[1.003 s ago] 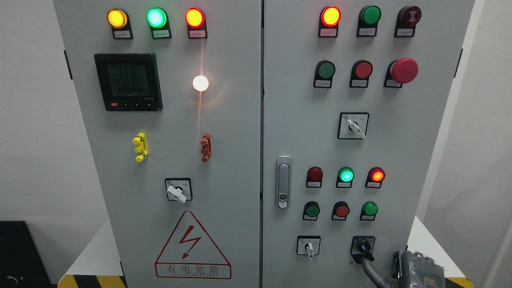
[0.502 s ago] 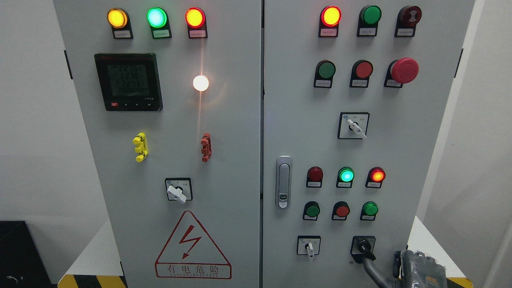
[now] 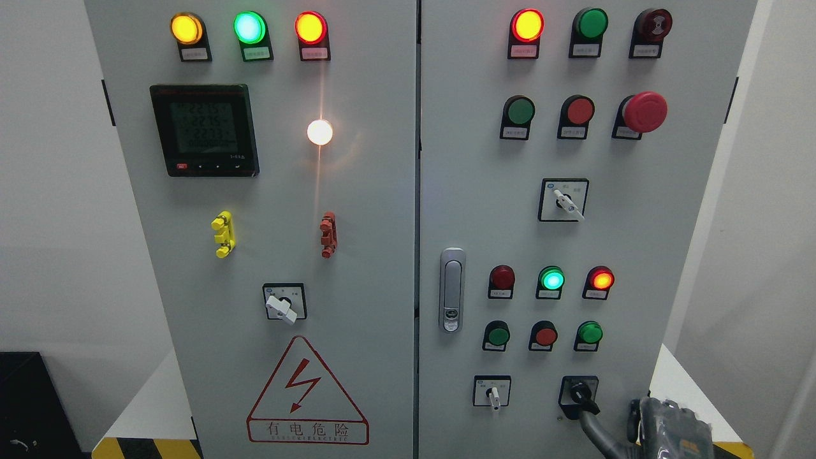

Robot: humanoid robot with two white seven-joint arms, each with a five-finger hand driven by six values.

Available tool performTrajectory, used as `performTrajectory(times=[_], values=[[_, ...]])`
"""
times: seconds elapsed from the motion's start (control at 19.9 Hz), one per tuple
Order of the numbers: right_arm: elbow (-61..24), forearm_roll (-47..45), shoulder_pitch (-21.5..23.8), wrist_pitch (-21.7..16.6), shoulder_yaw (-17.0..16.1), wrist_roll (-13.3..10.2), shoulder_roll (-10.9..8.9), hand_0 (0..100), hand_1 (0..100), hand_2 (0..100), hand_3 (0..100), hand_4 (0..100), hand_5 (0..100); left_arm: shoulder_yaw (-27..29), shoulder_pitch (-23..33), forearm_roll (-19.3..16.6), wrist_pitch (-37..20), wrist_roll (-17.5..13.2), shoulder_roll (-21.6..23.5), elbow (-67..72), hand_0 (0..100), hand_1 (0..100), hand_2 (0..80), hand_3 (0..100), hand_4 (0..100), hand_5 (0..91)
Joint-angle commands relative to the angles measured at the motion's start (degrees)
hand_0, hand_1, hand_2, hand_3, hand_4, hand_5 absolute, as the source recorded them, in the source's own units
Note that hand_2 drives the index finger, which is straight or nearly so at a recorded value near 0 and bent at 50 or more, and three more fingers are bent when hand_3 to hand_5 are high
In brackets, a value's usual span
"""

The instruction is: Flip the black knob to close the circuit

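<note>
**Black knob: right hand at the switch, bottom right of the panel**

Head view. Black knob (image 3: 581, 396), a small dark rotary selector on a black square plate, sits at the lower right of the grey metal cabinet door (image 3: 484, 210), right of the white-handled selector switch (image 3: 492, 394) and below the green round pushbutton (image 3: 590, 333). Its handle points down and to the right.

The right hand (image 3: 663, 426), grey and partly cut off by the bottom edge, comes up from the lower right. One long dark finger (image 3: 594, 426) reaches up-left, its tip touching or just under the knob's handle. Cannot tell whether the fingers are curled or spread; the rest of the hand is mostly out of frame. Left hand not visible.

Risks, as judged: a single-finger contact could slip off the short handle before the switch clicks over, leaving the circuit open. Pushing off-axis may only press against the plate. A wide sweep could brush the neighbouring white-handled switch.
</note>
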Motion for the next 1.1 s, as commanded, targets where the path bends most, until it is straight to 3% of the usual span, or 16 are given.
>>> performTrajectory(times=[0.0, 1.05], values=[[0.2, -1.1, 0.0, 0.0, 0.7, 0.0, 1.65, 0, 3, 91, 100, 100, 100, 0.0, 0.0, 0.0, 0.0, 0.0, 0.0, 0.1, 12, 56, 0.0, 0, 0, 0.0], [-1.1, -1.1, 1.4, 0.3, 5.4, -0.5, 1.91, 0, 3, 91, 100, 100, 100, -0.1, 0.0, 0.0, 0.0, 0.0, 0.0, 0.1, 12, 56, 0.0, 0, 0, 0.0]])
